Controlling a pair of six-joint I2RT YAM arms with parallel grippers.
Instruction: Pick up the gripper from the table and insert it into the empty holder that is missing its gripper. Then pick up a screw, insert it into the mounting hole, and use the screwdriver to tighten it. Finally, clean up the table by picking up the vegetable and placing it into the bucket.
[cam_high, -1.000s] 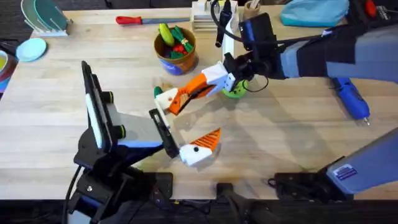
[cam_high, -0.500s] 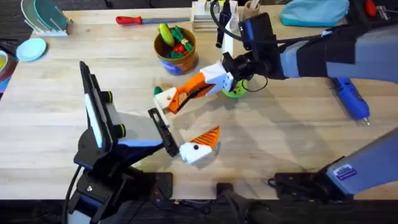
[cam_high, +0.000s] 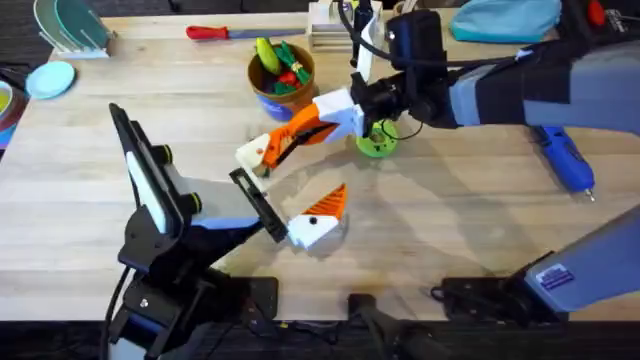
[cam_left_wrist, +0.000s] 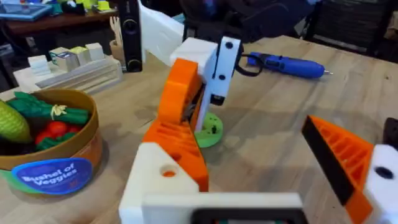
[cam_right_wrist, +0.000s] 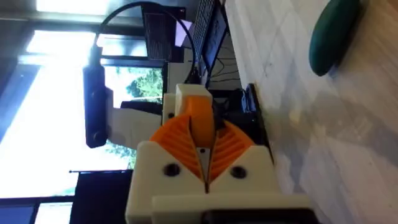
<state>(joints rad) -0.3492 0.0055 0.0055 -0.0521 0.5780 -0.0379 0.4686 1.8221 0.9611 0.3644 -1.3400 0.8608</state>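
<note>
Nearest the bases, the left arm's hand sits low over the tabletop near the middle. Its jaw tips are spread open and hold nothing: one white tip carries an orange ribbed pad, seen edge-on in the left wrist view, and the other is the white holder with a round mounting hole in its face, the orange gripper set against it.

Just beyond it, the right arm reaches in from the right and across the middle. Its hand is pressed shut on the gripper, a small orange wedge clamped between the two ribbed orange pads. The right wrist view shows the wedge standing out past the white fingertips, its long axis in line with the fingers. From overhead that line slants from upper right to lower left, so the wedge points toward the left arm.

Beside the right hand's tips lies the vegetable, dark green and oblong, flat on the wood.

A green ring lies under the right arm's wrist. Farther back stands the bucket, brown with a blue label, holding yellow, red and green toy foods. The screwdriver lies well to the right, its metal tip pointing toward the near edge. A red-handled screwdriver rests along the far edge.
</note>
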